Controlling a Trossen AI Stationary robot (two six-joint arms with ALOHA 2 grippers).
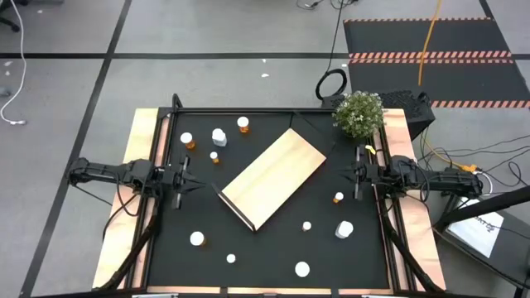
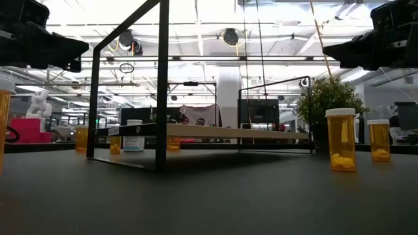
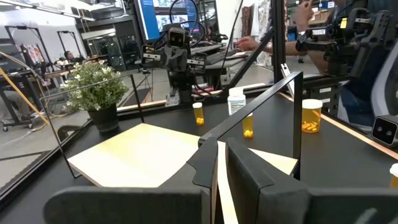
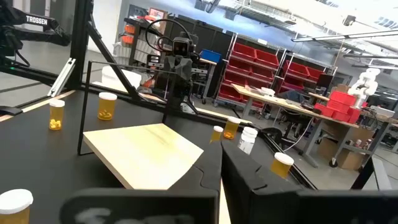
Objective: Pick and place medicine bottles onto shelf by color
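Observation:
The shelf (image 1: 273, 176), a light-wood board with a dark lip at its near end, lies slantwise at mid-table. In the low view it (image 2: 228, 132) stands raised on thin black legs. Several small bottles stand upright on the black mat: a group at the far left (image 1: 219, 136), some on the right (image 1: 344, 229) and some near the front edge (image 1: 197, 239). Several orange ones with white caps show in the low view (image 2: 341, 139). My left gripper (image 1: 184, 175) hovers at the mat's left edge, shut and empty (image 3: 217, 149). My right gripper (image 1: 358, 175) hovers at the right edge, shut and empty (image 4: 221, 155).
A potted plant (image 1: 359, 113) stands at the table's far right corner. A black frame rail (image 1: 273, 111) runs along the mat's far edge, and a thin black upright (image 2: 160, 85) rises beside the shelf. Bare mat lies between each gripper and the shelf.

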